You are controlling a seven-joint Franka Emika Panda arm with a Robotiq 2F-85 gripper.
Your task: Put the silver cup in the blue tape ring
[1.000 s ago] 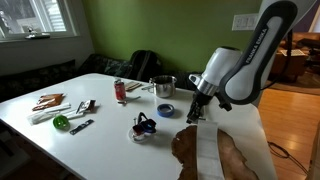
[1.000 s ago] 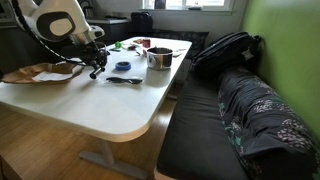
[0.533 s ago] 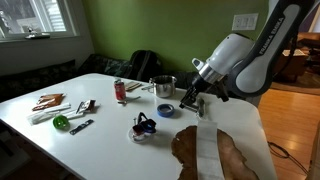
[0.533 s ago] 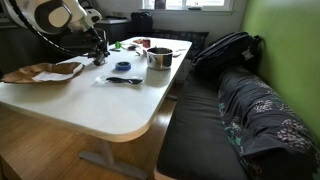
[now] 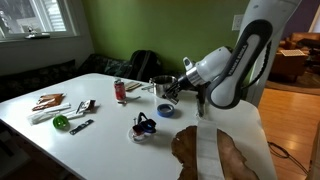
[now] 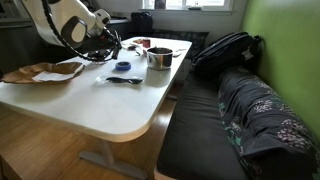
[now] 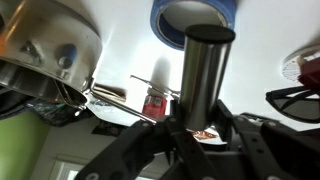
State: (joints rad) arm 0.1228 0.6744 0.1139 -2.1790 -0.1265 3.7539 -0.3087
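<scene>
While hanging over table, gripper fingers squeezed round silver cup. Blue tape ring lay just past cup, top cut off. Fingertips dark, blurry.

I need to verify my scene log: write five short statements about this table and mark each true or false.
1. The gripper holds the silver cup. True.
2. The silver cup stands inside the blue tape ring. False: the cup is in the gripper, outside the ring.
3. A steel pot stands on the table. True.
4. The black backpack sits on the table. False: it lies on the bench beside the table.
5. The red can lies on its side. False: it stands upright.
</scene>
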